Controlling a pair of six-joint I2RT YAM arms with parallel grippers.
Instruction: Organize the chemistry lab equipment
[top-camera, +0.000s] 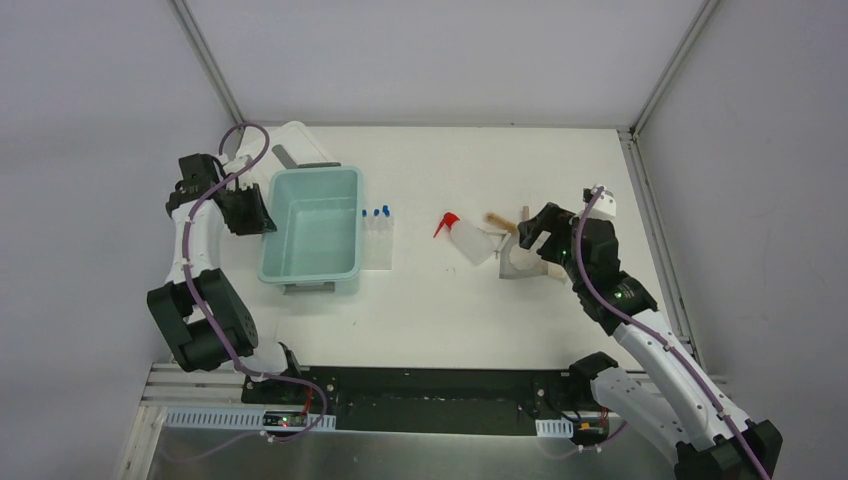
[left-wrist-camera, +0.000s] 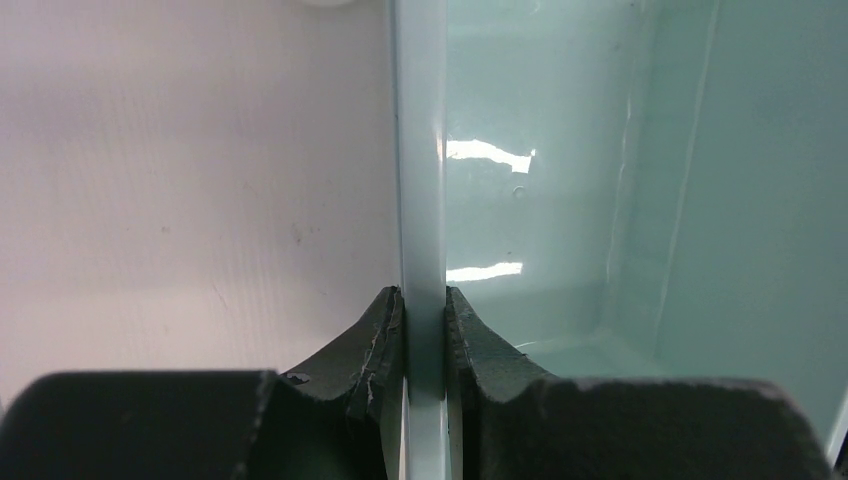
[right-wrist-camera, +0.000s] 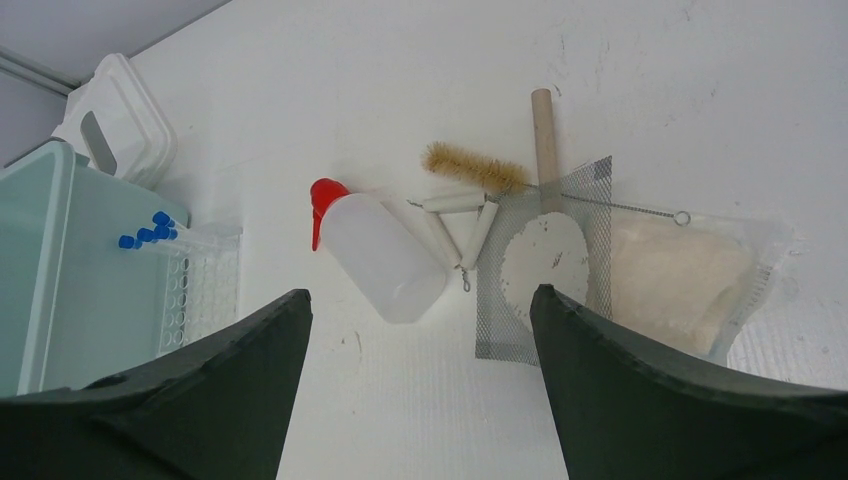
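Observation:
My left gripper (left-wrist-camera: 424, 295) is shut on the left wall of the pale teal bin (left-wrist-camera: 422, 180), one finger outside and one inside; the top view shows it at the bin's (top-camera: 345, 215) left rim. A clear tube rack (top-camera: 378, 240) with blue-capped tubes (right-wrist-camera: 150, 230) stands against the bin's right side. The white squeeze bottle (right-wrist-camera: 385, 262) with its red spout (right-wrist-camera: 322, 200) lies on its side mid-table. Beside it lie a bristle brush (right-wrist-camera: 475, 168), a wooden-handled tool (right-wrist-camera: 545, 130) and a wire mesh square (right-wrist-camera: 545, 262). My right gripper (right-wrist-camera: 420, 300) hovers open just short of the bottle, holding nothing.
The bin's white lid (top-camera: 290, 140) lies behind the bin near the back left corner. A clear plastic bag of white material (right-wrist-camera: 680, 275) lies to the right of the mesh. A small white triangle piece (right-wrist-camera: 460, 225) sits between bottle and mesh.

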